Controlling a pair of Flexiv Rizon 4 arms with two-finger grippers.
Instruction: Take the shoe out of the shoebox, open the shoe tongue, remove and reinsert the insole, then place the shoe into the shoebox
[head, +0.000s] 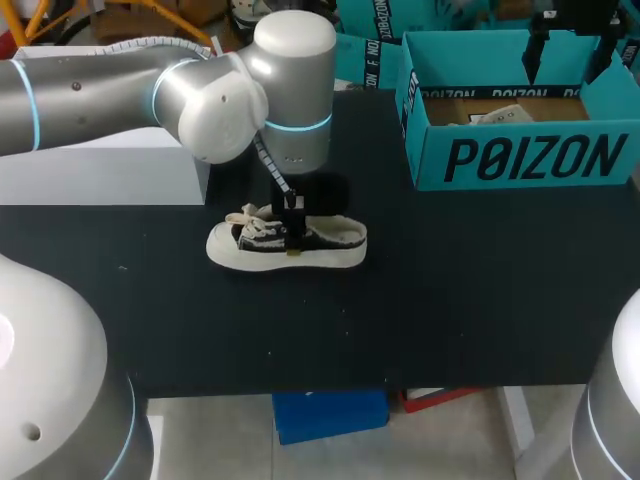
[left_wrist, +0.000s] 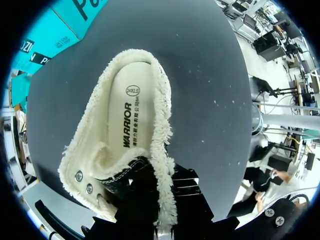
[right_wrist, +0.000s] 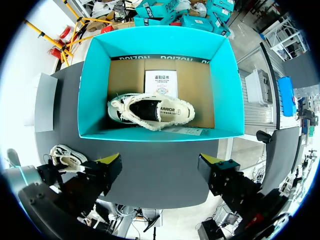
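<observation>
Shoe lay on bench, long axis left-right, toe left. My left fingers clamped its side collar, mid-length. Right fingers spread, empty, over shoebox, farther off.

Silver-grey rounded arms, light-blue joint rings, black fingers with yellow tips.

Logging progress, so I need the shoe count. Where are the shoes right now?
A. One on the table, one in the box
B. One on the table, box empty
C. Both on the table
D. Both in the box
A: one shoe lies on the table outside the box, while the right wrist view shows a second shoe inside it.
</observation>
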